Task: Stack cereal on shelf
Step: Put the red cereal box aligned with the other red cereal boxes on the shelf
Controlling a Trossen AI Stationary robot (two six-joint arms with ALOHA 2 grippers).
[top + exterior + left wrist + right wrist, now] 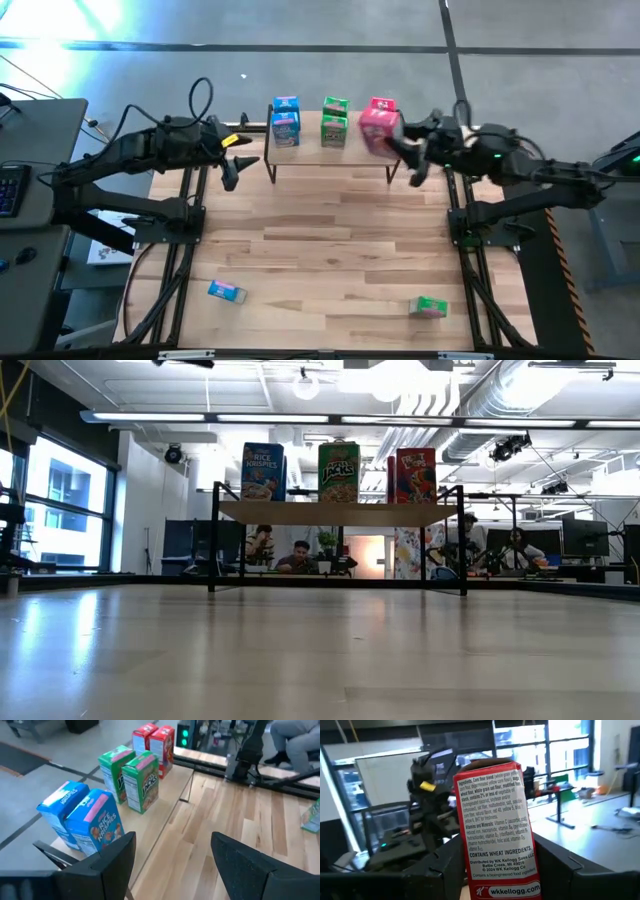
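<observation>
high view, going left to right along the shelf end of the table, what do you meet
left gripper → blue boxes → green boxes → pink-red box above the shelf, held by the right gripper

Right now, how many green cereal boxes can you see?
3. One green box stands on the shelf, a second green box right behind it, and a third green box lies on the table near the right arm's side.

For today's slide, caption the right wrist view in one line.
Right claw grips a red cereal box, ingredients panel facing the camera, left arm beyond.
</observation>
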